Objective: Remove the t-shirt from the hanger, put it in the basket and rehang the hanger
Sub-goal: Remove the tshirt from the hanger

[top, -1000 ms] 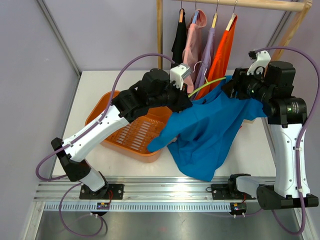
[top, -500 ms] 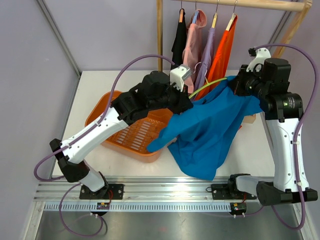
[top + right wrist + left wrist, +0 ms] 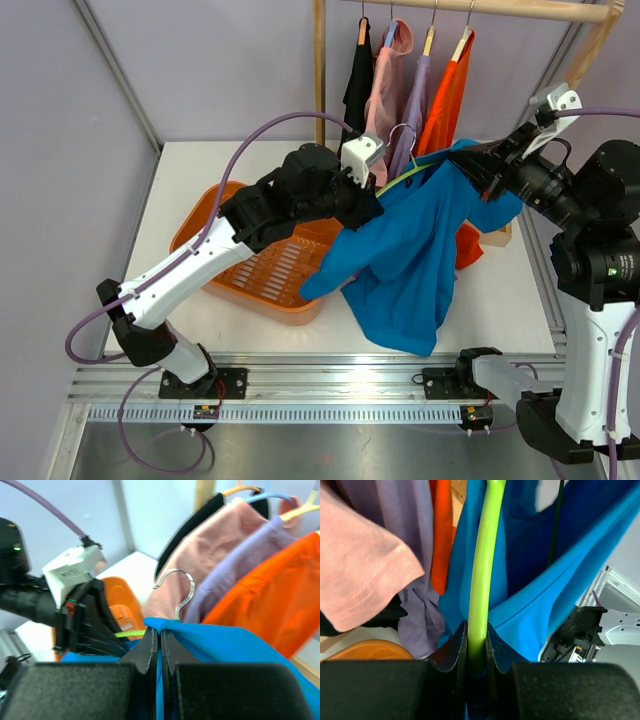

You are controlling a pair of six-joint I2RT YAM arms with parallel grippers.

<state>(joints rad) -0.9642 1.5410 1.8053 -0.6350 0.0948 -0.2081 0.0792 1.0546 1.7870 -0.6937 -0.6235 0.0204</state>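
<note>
A blue t-shirt (image 3: 400, 255) hangs in the air between my two arms, draped over a lime-green hanger (image 3: 412, 168) with a silver hook (image 3: 179, 587). My left gripper (image 3: 477, 647) is shut on the green hanger bar (image 3: 482, 575), with blue cloth on both sides of it. My right gripper (image 3: 159, 637) is shut on the t-shirt's collar edge (image 3: 165, 625), pinching a fold of cloth just below the hook. In the top view the right gripper (image 3: 478, 170) holds the collar up and to the right of the left gripper (image 3: 368, 195).
An orange basket (image 3: 262, 268) sits on the white table (image 3: 190, 180) under the left arm. Behind, a wooden rack (image 3: 320, 60) carries black, pink, purple and orange garments (image 3: 445, 95). A small wooden block (image 3: 500, 237) lies by the shirt's right side.
The right gripper has shut on the collar and pulled up, lifting the shirt's right side. The right arm has swung outward. The left arm has hardly moved.
</note>
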